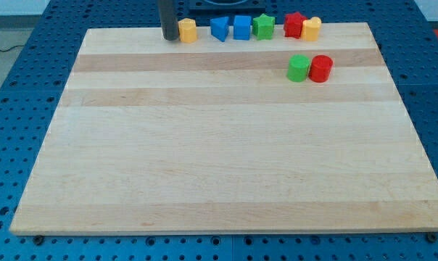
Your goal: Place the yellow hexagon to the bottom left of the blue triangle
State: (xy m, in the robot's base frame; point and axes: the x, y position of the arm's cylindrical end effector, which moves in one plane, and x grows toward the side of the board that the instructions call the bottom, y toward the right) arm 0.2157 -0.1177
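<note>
The yellow hexagon (pixel 188 30) sits near the top edge of the wooden board (pixel 219 145), left of centre. My tip (pixel 168 36) rests on the board right against the hexagon's left side. The blue triangle (pixel 219 28) lies a short gap to the right of the hexagon, in the same row along the top edge.
To the right of the triangle along the top edge stand a blue cube (pixel 241 27), a green star (pixel 263 26), a red star (pixel 294 25) and a yellow block (pixel 311 28). A green cylinder (pixel 299 68) and a red cylinder (pixel 320 69) stand together in the upper right of the board.
</note>
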